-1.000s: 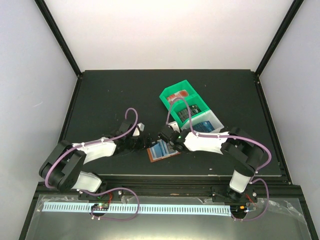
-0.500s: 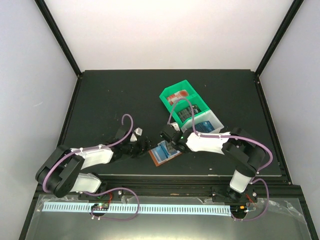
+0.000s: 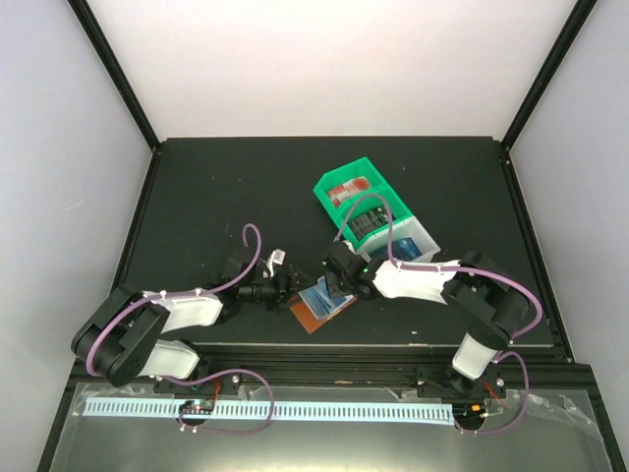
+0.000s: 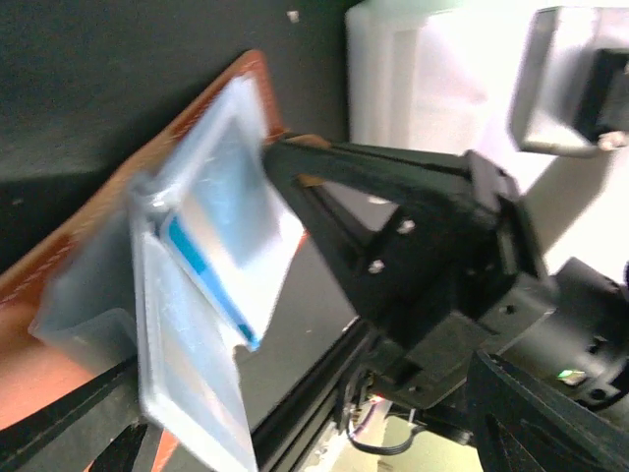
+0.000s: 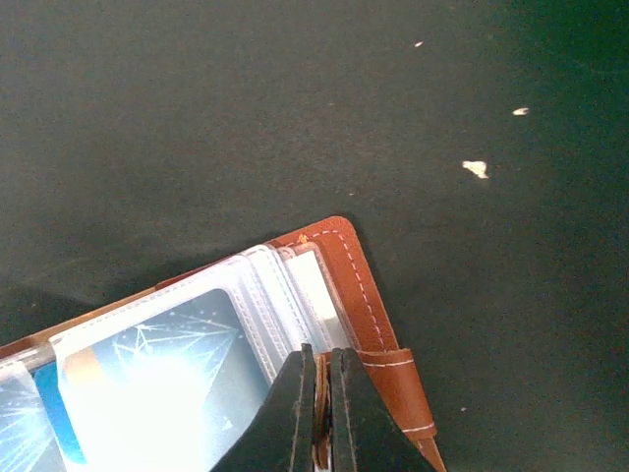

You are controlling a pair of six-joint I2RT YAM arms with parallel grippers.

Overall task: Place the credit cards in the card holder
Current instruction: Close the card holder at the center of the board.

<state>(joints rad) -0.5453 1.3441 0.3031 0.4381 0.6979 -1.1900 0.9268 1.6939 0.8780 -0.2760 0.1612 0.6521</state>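
At lower centre of the bench (image 3: 216,197), the right jaws clench the stitched edge of the open card holder (image 5: 366,285). The left jaws gape, released, just left of it. Blue cards (image 5: 157,364) sit in its sleeves.

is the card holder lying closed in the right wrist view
No, the card holder lies open on the dark table, its clear sleeves fanned out with a blue card showing inside one.

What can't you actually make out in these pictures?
Right wrist view: the card holder runs off the bottom edge, partly behind the shut right gripper.
Left wrist view: blur smears the clear sleeves.
Top view: print on the cards in the green bin is too small.
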